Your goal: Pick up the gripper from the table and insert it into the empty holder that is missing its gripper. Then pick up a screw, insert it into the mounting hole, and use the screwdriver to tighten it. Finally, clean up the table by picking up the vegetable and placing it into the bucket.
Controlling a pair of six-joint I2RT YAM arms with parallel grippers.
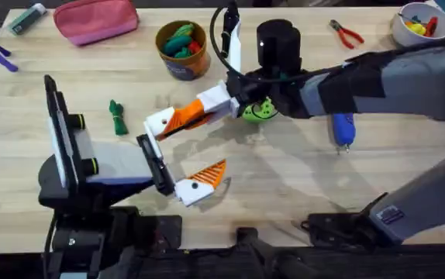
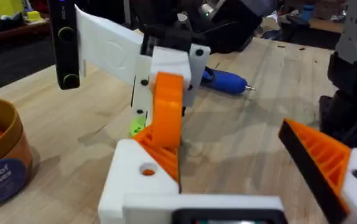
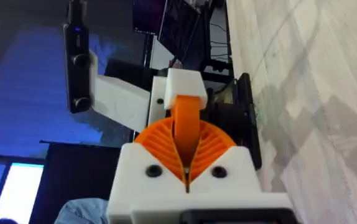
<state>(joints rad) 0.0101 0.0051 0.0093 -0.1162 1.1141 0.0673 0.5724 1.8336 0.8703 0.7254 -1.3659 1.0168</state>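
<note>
- the bench [image 1: 300, 182] carries all; the step in hand is, i judge, the first one: putting the wedge into the holder. the screw, the tightening and the clean-up are not yet done.
- the right gripper [image 1: 209, 106] reaches across the middle of the bench, its pads pressed together on the wedge [image 1: 188, 116].
- the left gripper [image 1: 182, 152] is spread wide at the near left of the bench; its far finger is the holder [image 1: 160, 122], and the near finger has its orange tip.
- the pouch [image 1: 96, 19] lies at the far left edge, well apart.
- the bucket [image 1: 182, 48] stands at the far edge, left of centre, with coloured things already in it.
- the bowl [image 1: 422, 23] is in the far right corner.
- the screwdriver [image 1: 343, 130] lies right of centre, partly under the right arm, so it is awkward to reach now.
- the wedge touches the holder; whether it sits fully in, i cannot tell. the next move calls for a straight push along the holder, the left gripper kept steady, then letting go.
- the vegetable [image 1: 116, 118] lies left of centre, near the holder.
- the disc [image 1: 260, 111] lies below the right wrist.
- the pliers [image 1: 348, 33] lie at the far edge, towards the right.
- a screw i cannot make out.
</note>
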